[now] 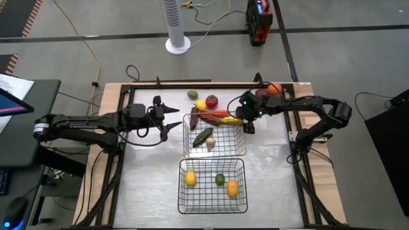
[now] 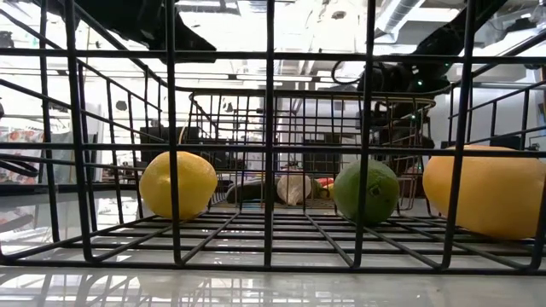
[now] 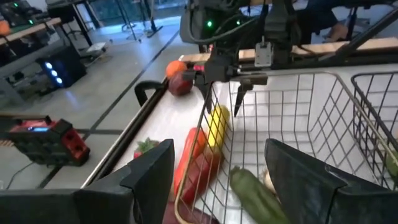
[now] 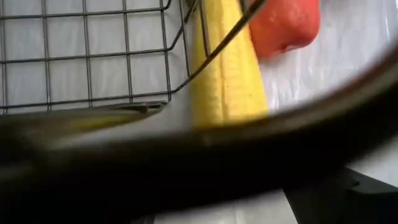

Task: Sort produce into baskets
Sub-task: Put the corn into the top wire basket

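Note:
The far basket (image 1: 185, 135) holds a cucumber (image 1: 203, 136) and a garlic (image 1: 211, 144). The near basket (image 1: 180, 191) holds a lemon (image 1: 190, 179), a lime (image 1: 220, 179) and an orange-yellow fruit (image 1: 232, 188). Behind the far basket, a lime (image 1: 192, 94), a lemon (image 1: 201, 105), a tomato (image 1: 211, 100), red peppers (image 1: 214, 115) and a corn cob (image 1: 230, 119) lie on the table. The corn lies against the basket's far side (image 3: 217, 124). My right gripper (image 1: 246, 121) is open, just above the corn's right end (image 4: 224, 74). My left gripper (image 1: 167, 116) is open and empty, left of the far basket.
An apple (image 1: 262, 93) and an orange (image 1: 275, 88) lie at the table's far right corner. A black frame (image 1: 192, 83) runs along the table's edges. Bare table lies left and right of the near basket.

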Controlling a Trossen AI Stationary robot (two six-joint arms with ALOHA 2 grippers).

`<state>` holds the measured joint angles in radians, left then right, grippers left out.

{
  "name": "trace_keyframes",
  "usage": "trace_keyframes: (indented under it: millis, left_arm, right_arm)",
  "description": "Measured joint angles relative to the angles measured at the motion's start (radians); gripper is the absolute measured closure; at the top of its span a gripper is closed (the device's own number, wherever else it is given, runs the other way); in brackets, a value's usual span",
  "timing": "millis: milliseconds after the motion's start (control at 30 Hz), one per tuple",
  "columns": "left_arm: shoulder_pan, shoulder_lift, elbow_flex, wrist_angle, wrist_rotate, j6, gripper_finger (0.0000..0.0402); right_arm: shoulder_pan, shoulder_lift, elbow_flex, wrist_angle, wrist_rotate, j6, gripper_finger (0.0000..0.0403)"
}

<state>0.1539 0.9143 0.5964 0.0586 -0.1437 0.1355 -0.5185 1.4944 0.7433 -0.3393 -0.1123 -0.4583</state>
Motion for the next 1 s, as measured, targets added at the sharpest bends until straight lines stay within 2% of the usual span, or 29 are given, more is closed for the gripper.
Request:
trace_keyframes:
  millis: [300, 567, 867, 1000]
  left_arm:
    - [0.0, 0.003, 0.0, -0.001, -0.003, 0.001, 0.0162]
    - [0.0, 0.003, 0.0, -0.001, -0.003, 0.009, 0.0162]
    - [0.0, 0.003, 0.0, -0.001, -0.003, 0.009, 0.0162]
    - [0.0, 0.003, 0.0, -0.005, -0.003, 0.009, 0.0162]
  right_arm:
    - [0.021, -0.003, 0.0, 0.034, -0.01, 0.044, 0.01]
    - [0.021, -0.003, 0.0, 0.034, -0.01, 0.054, 0.0151]
    - [0.021, -0.003, 0.0, 0.028, -0.006, 0.066, 0.0234]
    - [0.021, -0.005, 0.003, -0.008, 0.014, 0.082, 0.025]
